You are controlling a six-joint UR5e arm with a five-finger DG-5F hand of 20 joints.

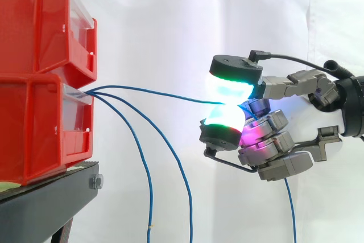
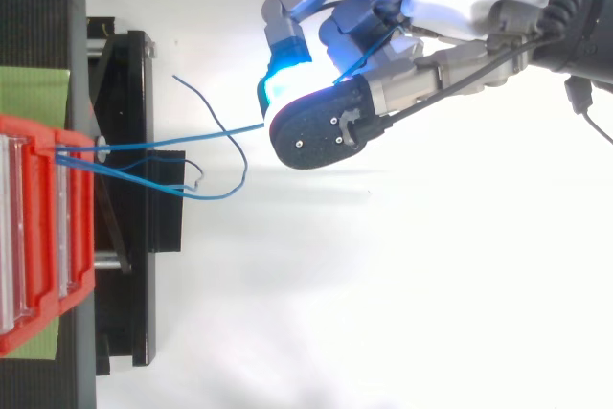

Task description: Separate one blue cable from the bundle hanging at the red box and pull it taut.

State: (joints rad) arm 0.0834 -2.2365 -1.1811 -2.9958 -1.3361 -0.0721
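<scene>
Hand (image 1: 316, 115) was closed in a pinch on one blue cable (image 1: 153, 91), clamped between two glowing fingertips (image 1: 230, 86), one above and one below. From the pinch the cable ran nearly straight to the lower red box (image 1: 40, 129) out beyond the fingertips — a blue tail hung under the palm. Two other blue cables (image 1: 149, 203) drooped from that box — clear of the hand.
</scene>
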